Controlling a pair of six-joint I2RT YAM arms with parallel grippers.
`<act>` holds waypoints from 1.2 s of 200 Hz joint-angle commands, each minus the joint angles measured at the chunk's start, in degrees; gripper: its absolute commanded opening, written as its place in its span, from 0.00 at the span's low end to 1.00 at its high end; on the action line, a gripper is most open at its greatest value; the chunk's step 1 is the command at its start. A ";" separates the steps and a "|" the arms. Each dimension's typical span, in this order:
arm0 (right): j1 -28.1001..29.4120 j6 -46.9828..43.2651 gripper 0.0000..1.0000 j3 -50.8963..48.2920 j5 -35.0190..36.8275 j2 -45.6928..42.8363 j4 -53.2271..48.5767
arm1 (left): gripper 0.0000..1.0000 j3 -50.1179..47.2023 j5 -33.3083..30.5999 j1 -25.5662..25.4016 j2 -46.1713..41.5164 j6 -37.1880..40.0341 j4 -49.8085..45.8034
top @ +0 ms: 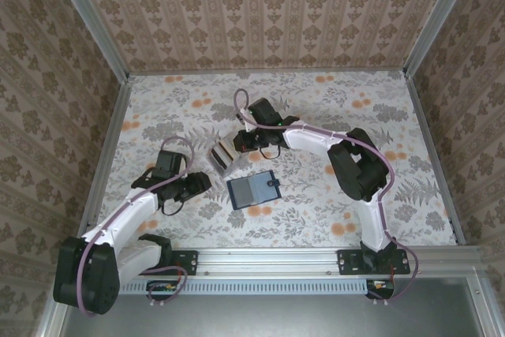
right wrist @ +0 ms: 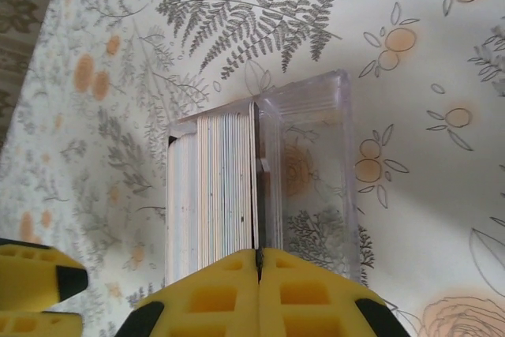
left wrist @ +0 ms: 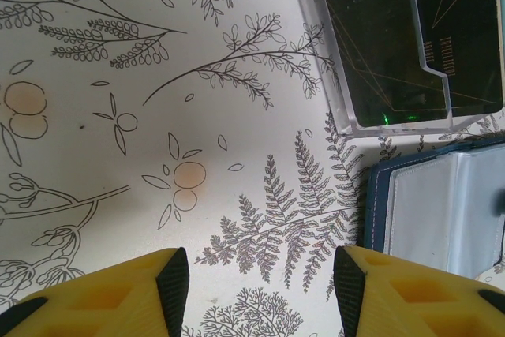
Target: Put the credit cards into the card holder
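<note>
- One at a time, drawing from the stack of credit cards (right wrist: 217,187) standing on edge in one compartment of the clear box (right wrist: 312,155), the other compartment holding nothing.
- Pressing the right hand (right wrist: 259,262) together on the top edge of the outermost card (right wrist: 255,171), hard against the divider and seemingly nipped between the yellow pads.
- Lifting straight up along the card's own plane, staying off the divider wall and not dragging the neighbouring cards along.
- Checking for a single card rather than two stuck together, and gripping deep enough to prevent pivoting, given so thin an edge.
- Carrying it then towards the card holder (top: 254,189), lying open on the table (top: 355,116) just beside the box on the near side, and aiming the card's edge at a pocket mouth.
- Holding the left hand (left wrist: 256,290) apart and empty, low over the table near the holder's left edge; possibly pinning the holder down during insertion.
- Watching for the box rim just beside the holder, and for both arms crowding over the same patch.
</note>
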 commanded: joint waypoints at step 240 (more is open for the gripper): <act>2.69 -9.77 0.00 -0.05 13.62 -4.34 -6.56 | 0.53 -0.83 1.15 0.36 0.82 0.92 2.63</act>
